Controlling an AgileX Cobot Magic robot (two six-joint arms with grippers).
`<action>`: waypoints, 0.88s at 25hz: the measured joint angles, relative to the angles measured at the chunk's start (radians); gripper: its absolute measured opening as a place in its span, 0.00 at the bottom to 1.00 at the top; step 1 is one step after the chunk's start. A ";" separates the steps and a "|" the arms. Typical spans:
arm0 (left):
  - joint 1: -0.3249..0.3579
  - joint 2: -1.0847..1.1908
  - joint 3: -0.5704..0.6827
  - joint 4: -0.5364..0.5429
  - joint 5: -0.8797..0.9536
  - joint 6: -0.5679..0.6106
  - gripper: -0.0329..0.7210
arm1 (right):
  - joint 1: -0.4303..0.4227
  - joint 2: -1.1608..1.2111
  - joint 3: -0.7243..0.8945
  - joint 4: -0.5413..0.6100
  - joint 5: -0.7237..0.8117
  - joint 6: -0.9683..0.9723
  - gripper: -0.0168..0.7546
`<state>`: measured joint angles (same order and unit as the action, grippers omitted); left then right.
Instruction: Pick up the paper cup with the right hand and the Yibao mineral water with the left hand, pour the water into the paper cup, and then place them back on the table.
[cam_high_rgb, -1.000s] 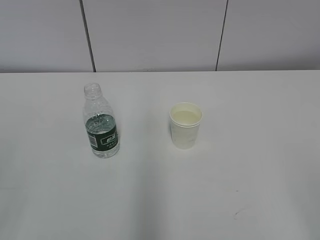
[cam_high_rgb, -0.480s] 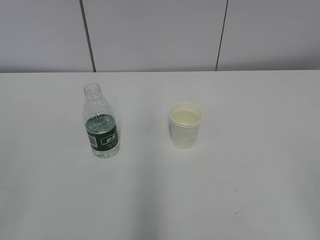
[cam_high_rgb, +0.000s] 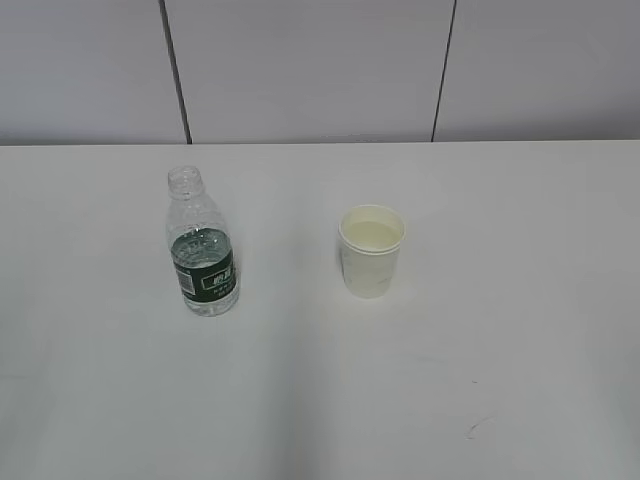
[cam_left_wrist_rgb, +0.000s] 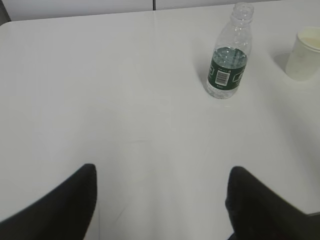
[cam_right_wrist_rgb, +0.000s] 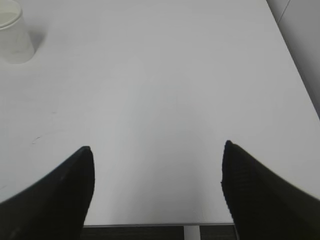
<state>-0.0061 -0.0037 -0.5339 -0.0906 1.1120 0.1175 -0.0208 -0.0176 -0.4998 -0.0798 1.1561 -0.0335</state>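
The Yibao mineral water bottle (cam_high_rgb: 203, 250), clear, capless, with a dark green label, stands upright on the white table (cam_high_rgb: 480, 380), left of centre. The cream paper cup (cam_high_rgb: 371, 250) stands upright to its right, apart from it, with pale liquid inside. Neither arm shows in the exterior view. In the left wrist view my left gripper (cam_left_wrist_rgb: 162, 172) is open and empty, well short of the bottle (cam_left_wrist_rgb: 228, 57) and the cup (cam_left_wrist_rgb: 304, 52). In the right wrist view my right gripper (cam_right_wrist_rgb: 157, 150) is open and empty; the cup (cam_right_wrist_rgb: 14, 32) is far off at the upper left.
A grey panelled wall (cam_high_rgb: 320, 70) rises behind the table. The table's near edge (cam_right_wrist_rgb: 150, 224) lies just under my right gripper, and its right edge (cam_right_wrist_rgb: 292, 55) runs along that view. Faint dark scuffs (cam_high_rgb: 478, 425) mark the tabletop.
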 joint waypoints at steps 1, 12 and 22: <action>0.000 0.000 0.000 0.000 0.000 0.000 0.71 | 0.000 0.000 0.000 -0.008 0.000 0.000 0.78; 0.000 0.000 0.000 0.000 0.000 0.000 0.71 | 0.000 0.000 0.002 -0.020 -0.006 0.002 0.78; 0.000 0.000 0.000 0.000 -0.001 0.000 0.71 | 0.000 0.000 0.002 -0.022 -0.006 0.002 0.78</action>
<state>-0.0061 -0.0037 -0.5339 -0.0909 1.1111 0.1175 -0.0208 -0.0176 -0.4982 -0.1019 1.1499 -0.0319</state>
